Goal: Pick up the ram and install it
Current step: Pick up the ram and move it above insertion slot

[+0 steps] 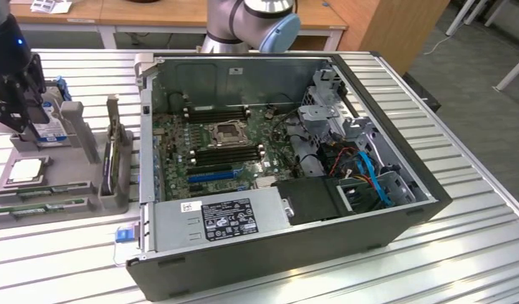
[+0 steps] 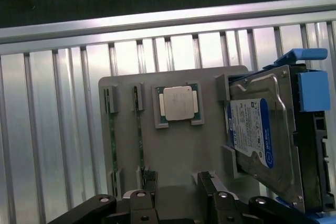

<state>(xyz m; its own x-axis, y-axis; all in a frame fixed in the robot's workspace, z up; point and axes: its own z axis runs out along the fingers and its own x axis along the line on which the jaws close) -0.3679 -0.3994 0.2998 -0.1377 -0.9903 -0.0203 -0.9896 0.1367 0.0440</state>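
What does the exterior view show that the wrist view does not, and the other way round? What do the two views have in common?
Exterior view: the open computer case with its motherboard and power supply, and the arm's base.
Wrist view: the gripper from close, jaws apart with nothing between them.
Both: the gray holder, two ram sticks lying in it, the processor, the hard drive and the slatted table.
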